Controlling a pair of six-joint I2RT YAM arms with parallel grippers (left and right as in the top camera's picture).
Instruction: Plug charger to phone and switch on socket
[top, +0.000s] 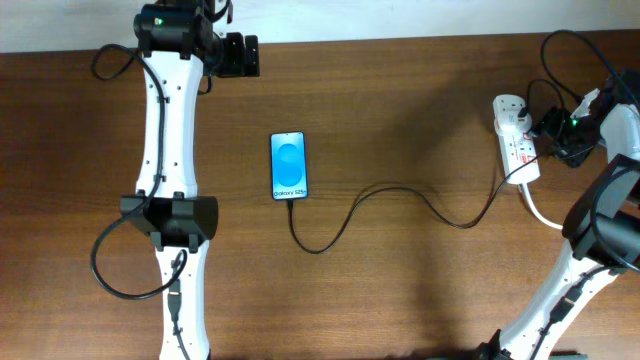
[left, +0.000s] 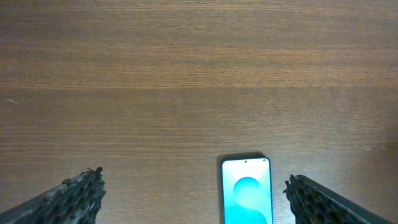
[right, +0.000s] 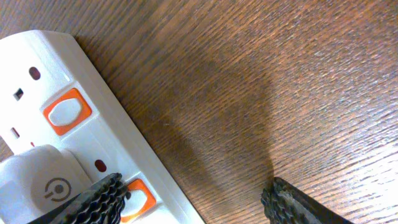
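The phone (top: 288, 166) lies flat mid-table with its blue screen lit; its top end also shows in the left wrist view (left: 247, 193). The thin black charger cable (top: 380, 200) runs from the phone's near end, where its tip sits against the phone, in a wavy line to the white socket strip (top: 517, 140) at the right. A white adapter (right: 37, 180) is plugged into the strip (right: 93, 134). My left gripper (left: 193, 196) is open and empty, back from the phone's far end. My right gripper (right: 193, 196) is open over the strip's edge, one finger on an orange-framed switch (right: 138, 198).
A second orange-framed switch (right: 67, 112) sits further along the strip. A thicker white cord (top: 540, 212) leaves the strip toward the right edge. Black robot cables (top: 560, 60) loop behind the strip.
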